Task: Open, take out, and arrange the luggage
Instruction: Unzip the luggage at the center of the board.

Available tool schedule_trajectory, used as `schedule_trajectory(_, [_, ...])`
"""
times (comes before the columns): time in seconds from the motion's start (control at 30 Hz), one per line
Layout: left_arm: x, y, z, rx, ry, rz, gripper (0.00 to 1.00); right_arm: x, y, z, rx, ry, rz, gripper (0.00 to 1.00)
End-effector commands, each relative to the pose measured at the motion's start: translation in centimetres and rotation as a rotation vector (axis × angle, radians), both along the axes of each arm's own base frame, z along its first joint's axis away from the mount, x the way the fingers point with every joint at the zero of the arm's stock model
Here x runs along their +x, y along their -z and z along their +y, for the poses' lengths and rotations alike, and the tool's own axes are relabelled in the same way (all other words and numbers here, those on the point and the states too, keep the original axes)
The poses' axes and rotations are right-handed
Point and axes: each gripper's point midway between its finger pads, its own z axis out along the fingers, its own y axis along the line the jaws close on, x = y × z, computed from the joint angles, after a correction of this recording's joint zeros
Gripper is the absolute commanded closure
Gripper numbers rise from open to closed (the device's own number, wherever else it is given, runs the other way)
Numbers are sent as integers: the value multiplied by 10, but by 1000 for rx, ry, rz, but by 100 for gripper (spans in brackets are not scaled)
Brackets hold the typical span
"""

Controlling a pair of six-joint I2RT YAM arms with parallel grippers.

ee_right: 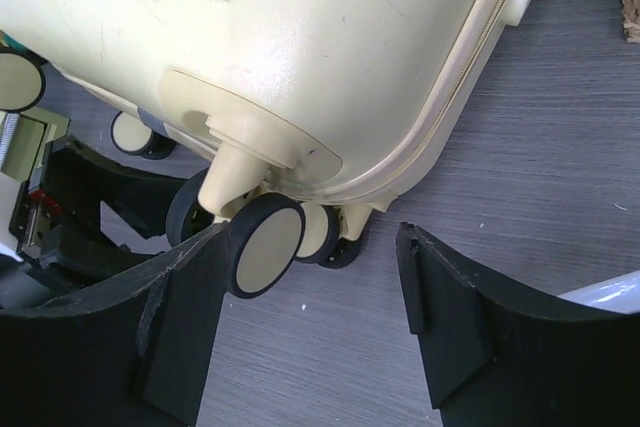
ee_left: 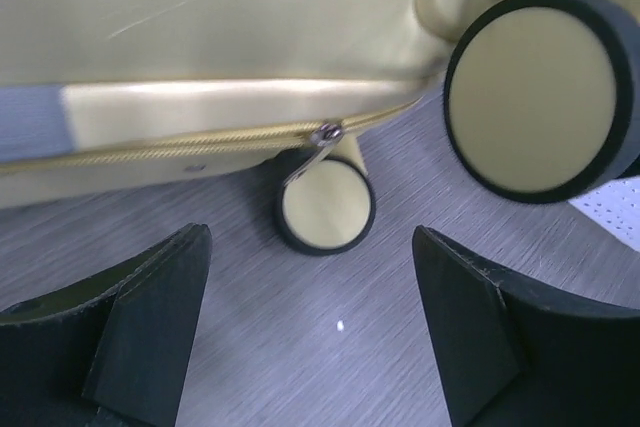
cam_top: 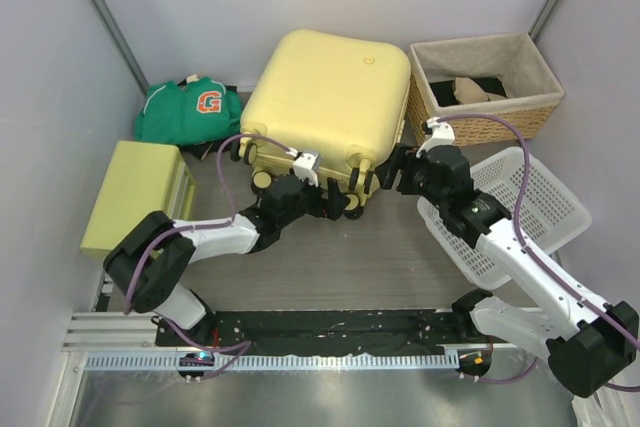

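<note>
The luggage (cam_top: 330, 97), a pale yellow hard-shell suitcase, lies flat and closed at the back middle of the table, its black-rimmed wheels toward the arms. My left gripper (cam_top: 338, 203) stands open right at the near wheel edge. In the left wrist view, the left gripper (ee_left: 310, 287) has only bare table between its fingers. The zipper pull (ee_left: 322, 137) hangs on the closed zipper seam just ahead of it, above a small wheel (ee_left: 325, 209). My right gripper (cam_top: 392, 175) is open at the near right corner. In the right wrist view, a corner wheel (ee_right: 265, 257) sits against the left finger of the right gripper (ee_right: 310, 287).
A wicker basket (cam_top: 480, 119) holding folded items stands at the back right. A white plastic basket (cam_top: 560, 197) lies under the right arm. A yellow-green box (cam_top: 135, 197) sits at the left, with a green garment (cam_top: 190, 112) behind it. Grey walls close in the sides.
</note>
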Motion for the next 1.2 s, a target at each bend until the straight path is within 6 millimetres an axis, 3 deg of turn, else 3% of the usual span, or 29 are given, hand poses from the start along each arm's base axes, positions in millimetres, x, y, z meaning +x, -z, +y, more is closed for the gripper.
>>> schedule_trajectory(0.0, [17, -45, -32, -124, 37, -147, 15, 0, -23, 5, 64, -21, -76, 26])
schedule_trajectory(0.17, [34, -30, -35, -102, -41, -176, 19, -1, -24, 7, 72, -35, -89, 27])
schedule_trajectory(0.37, [41, -30, -47, -123, -71, -196, 32, -1, -11, 8, 73, -33, -70, 27])
schedule_trajectory(0.6, [42, -29, -57, -113, -63, -219, 42, -9, -7, 23, 116, -111, -38, 26])
schedule_trajectory(0.9, [49, -21, -54, -79, -96, -221, 63, -15, 9, 38, 171, -173, 14, 23])
schedule_trajectory(1.1, [50, -18, -52, -55, -94, -233, 89, -7, 16, 40, 155, -167, 19, 21])
schedule_trajectory(1.17, [48, -18, -54, -46, -68, -247, 96, -5, 19, 42, 150, -167, 25, 27])
